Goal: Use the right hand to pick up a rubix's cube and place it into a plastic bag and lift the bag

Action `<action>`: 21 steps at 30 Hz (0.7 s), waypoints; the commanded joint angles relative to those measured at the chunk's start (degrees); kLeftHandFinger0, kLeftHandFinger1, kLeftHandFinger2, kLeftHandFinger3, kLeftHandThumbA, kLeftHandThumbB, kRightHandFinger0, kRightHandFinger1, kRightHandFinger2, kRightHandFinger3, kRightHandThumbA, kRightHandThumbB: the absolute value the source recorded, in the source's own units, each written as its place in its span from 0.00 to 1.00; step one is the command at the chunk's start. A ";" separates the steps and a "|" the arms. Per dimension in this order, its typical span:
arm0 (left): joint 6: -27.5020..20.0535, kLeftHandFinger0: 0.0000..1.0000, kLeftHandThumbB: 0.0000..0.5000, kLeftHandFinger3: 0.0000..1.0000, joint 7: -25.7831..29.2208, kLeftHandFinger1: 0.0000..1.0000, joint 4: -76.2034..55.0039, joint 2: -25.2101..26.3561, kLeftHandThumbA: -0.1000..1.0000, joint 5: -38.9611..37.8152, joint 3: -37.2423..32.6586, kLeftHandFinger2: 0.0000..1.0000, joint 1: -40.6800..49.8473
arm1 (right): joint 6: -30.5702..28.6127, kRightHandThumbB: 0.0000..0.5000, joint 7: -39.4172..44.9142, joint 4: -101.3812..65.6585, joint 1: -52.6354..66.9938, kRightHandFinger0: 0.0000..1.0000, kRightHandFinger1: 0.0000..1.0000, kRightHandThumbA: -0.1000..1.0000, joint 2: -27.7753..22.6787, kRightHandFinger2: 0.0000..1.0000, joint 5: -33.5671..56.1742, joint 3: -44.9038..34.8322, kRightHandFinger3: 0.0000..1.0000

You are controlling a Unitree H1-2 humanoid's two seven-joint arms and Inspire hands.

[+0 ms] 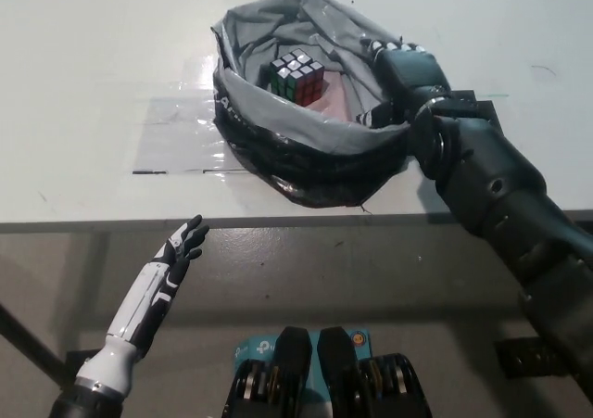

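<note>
One rubix's cube (296, 77) sat inside the plastic bag (278, 126) on the table (93, 84). Right hand (394, 75) had its fingers open over the bag's rim, while the left hand (176, 251) hung below the table edge, fingers loosely spread and holding nothing.

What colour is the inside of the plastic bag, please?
Grey inside the plastic bag, black outside; the head view shows it.
</note>
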 commanded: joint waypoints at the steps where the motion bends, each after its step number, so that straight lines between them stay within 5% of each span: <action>1: -0.74 1.00 0.38 1.00 -0.59 1.00 -1.68 0.86 1.00 -0.27 0.30 1.00 -1.21 | 1.75 0.99 -4.77 -1.77 -5.33 1.00 1.00 0.86 -1.96 1.00 -1.35 -0.17 1.00; 21: -1.04 1.00 0.40 1.00 -0.65 1.00 -1.14 0.90 1.00 -0.35 0.38 1.00 -1.71 | 3.62 0.93 4.13 -18.96 -5.53 1.00 1.00 0.83 -5.41 1.00 3.42 -6.96 1.00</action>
